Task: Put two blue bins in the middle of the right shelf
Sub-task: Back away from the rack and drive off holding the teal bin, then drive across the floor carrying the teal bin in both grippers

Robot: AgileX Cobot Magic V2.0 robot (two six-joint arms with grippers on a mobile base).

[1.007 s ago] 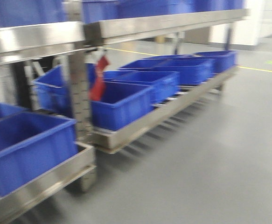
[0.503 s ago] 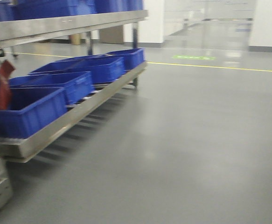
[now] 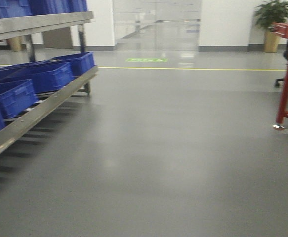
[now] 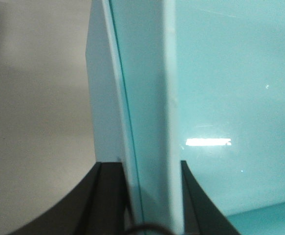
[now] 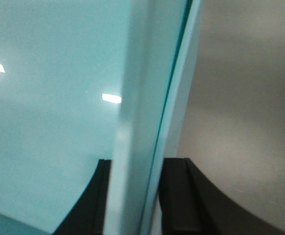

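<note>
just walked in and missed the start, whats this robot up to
It holds a pale sky-blue bin above the floor: the left gripper and right gripper are each shut on one of its side walls. The front camera faces open grey floor, a stainless rack of dark blue crates at left, a red cart at right. The bin is not yet shelved.
</note>
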